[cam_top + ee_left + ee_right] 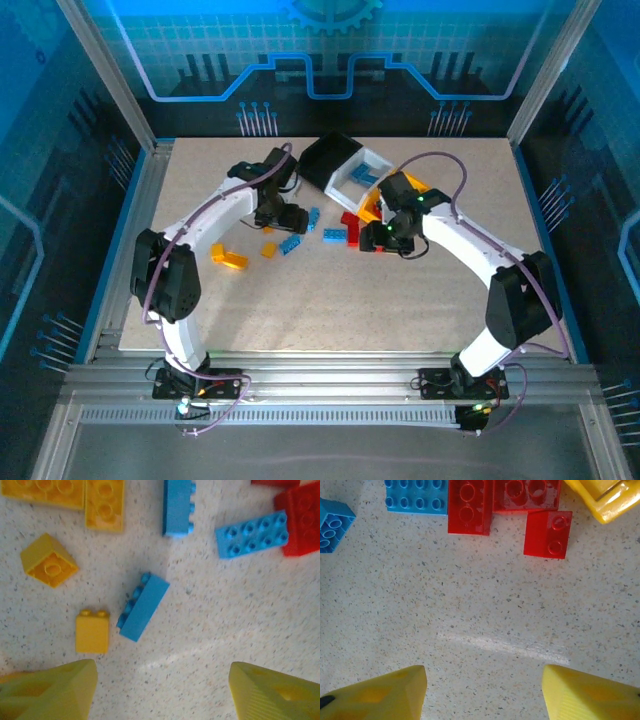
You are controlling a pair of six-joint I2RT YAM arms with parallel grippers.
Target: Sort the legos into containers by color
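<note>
We see a speckled beige surface framed by aluminium posts, with blue-lit patterned walls behind.

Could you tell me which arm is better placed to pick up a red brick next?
Right. The right gripper, open and empty, hangs just short of the red bricks. The left gripper, also open, hovers over a blue brick and a yellow brick.

Speckled table, loose legos (red, blue, yellow) beside three containers.
</note>
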